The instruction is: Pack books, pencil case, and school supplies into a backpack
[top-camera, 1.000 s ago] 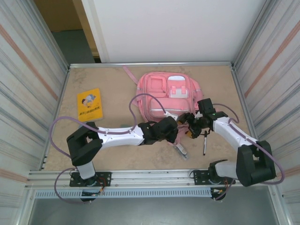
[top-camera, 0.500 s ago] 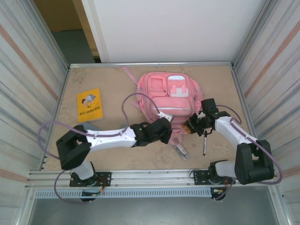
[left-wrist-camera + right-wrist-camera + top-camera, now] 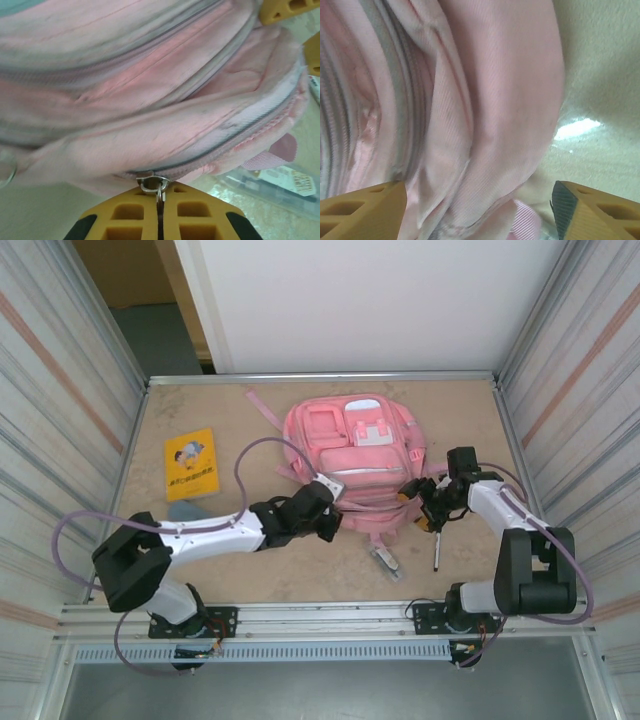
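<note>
- Nearest, just off the pink backpack's [image 3: 355,455] near edge, lie a clear-and-grey oblong item [image 3: 387,562] and a white pen with black ends [image 3: 437,550].
- The left gripper [image 3: 159,200] sits at the backpack's near-left edge, its yellow fingers pressed together on a metal zipper pull [image 3: 152,181].
- The right gripper [image 3: 420,508] is at the backpack's near-right corner, fingers spread wide with a pink fold between them.
- Well left of the backpack, the blue-grey pencil case [image 3: 184,510] peeks past the left arm.
- Beyond it lies the orange-yellow book [image 3: 192,463].
</note>
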